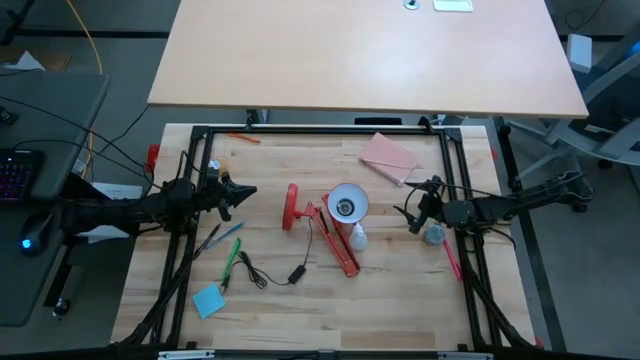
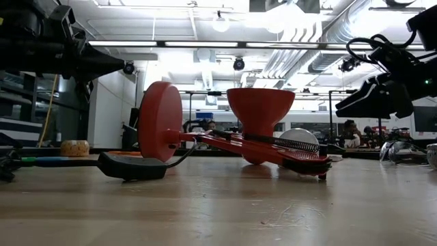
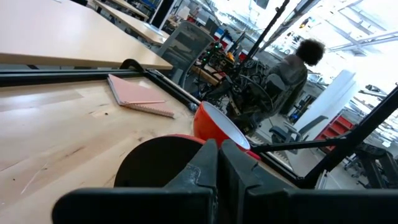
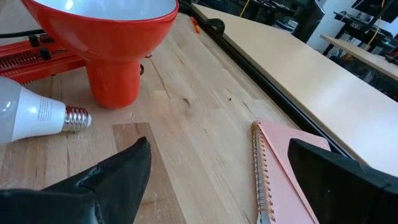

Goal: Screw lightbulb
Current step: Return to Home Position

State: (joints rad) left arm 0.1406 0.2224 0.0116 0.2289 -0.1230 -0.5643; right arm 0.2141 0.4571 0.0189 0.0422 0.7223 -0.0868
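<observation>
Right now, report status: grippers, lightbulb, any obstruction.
Left gripper shut, empty, left of red lamp. Right gripper open, empty, right of it. Lightbulb lies beside lamp shade, not screwed in. Nothing between it and right gripper.

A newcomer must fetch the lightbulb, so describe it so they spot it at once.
Find the red desk lamp tipped over mid-table. The lightbulb lies on the wood right beside its upturned shade. It is small, white and pear-shaped with a silvery screw base, unlike the bigger red shade or the grey round object farther right.
</observation>
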